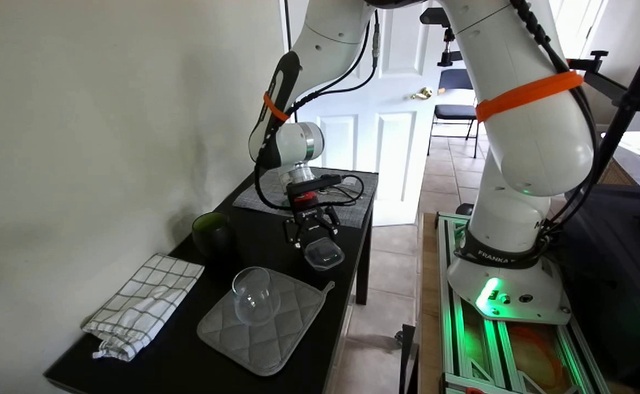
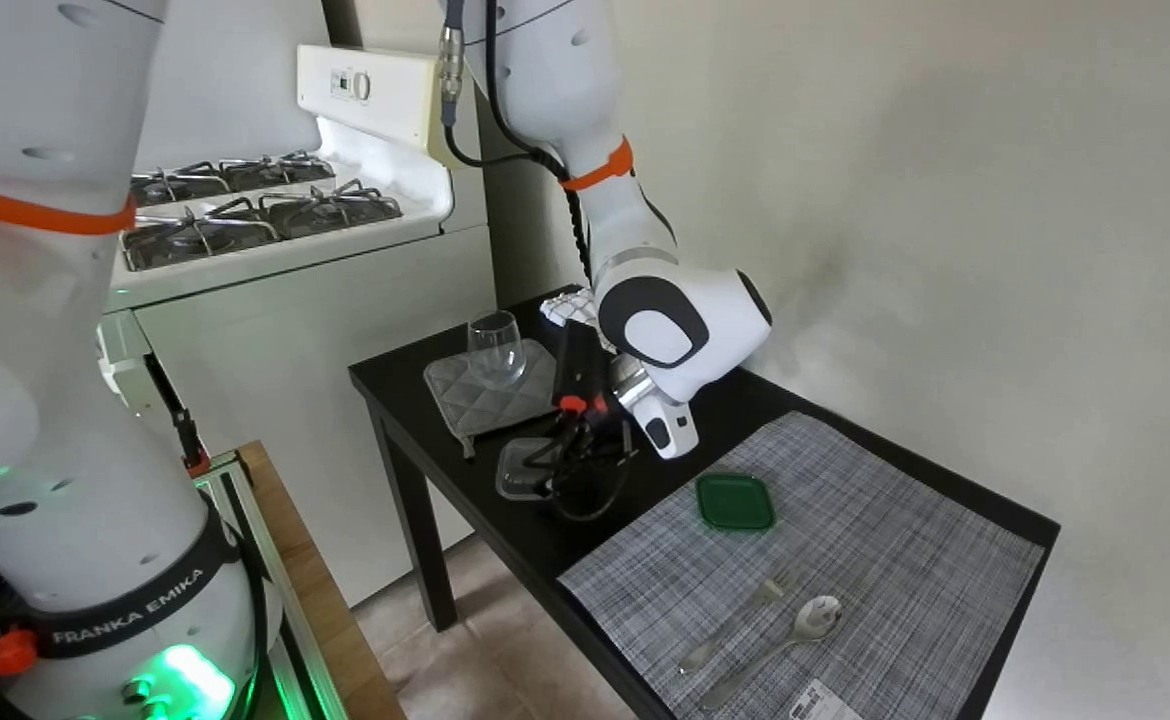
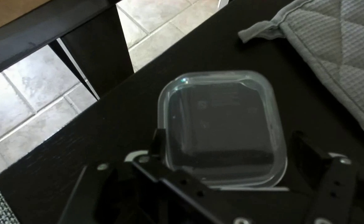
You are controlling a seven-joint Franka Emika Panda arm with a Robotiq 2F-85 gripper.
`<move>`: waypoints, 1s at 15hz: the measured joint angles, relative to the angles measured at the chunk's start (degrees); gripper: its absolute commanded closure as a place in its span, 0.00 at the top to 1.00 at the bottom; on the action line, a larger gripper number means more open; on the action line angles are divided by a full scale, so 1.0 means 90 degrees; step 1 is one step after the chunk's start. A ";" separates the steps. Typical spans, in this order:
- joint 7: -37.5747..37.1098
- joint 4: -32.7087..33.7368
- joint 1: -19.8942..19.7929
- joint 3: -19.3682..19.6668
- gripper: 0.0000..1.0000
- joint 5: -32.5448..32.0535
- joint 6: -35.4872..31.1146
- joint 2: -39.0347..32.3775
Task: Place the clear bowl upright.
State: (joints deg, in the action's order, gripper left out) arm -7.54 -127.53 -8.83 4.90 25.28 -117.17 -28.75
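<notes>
Pincer (image 3: 231, 143), one; fingers spread at either side of the clear squarish bowl (image 3: 222, 124), contact unclear; bowl on the black bench (image 3: 113, 130), which way up uncertain; presumably light, stiff, slick, perhaps brittle; best taken gently across opposite side walls, off the rounded corners; farther, quilted pot holder (image 3: 340, 43), apart.

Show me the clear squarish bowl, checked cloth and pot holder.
Clear squarish bowl (image 3: 222, 127), wrist view: flat middle panel.
Checked cloth (image 1: 147, 298), in an exterior view: mid-fabric.
Pot holder (image 1: 279, 337), in an exterior view: quilted face.
</notes>
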 measured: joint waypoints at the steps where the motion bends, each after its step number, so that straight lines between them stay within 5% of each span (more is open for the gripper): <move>1: 0.0006 -0.0041 -0.0006 0.0000 0.75 0.0029 -0.0052 0.0032; 4: 0.0014 -0.0103 -0.0016 0.0000 0.61 0.0057 -0.0150 0.0099; 10: 0.0015 -0.0420 0.0086 0.0001 0.60 -0.0129 -0.0896 0.0524; 15: -0.0088 -0.1068 0.0421 0.0015 0.60 -0.1079 -0.2236 0.1244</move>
State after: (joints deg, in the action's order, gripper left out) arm -8.33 -137.15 -5.04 5.03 15.57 -137.30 -17.55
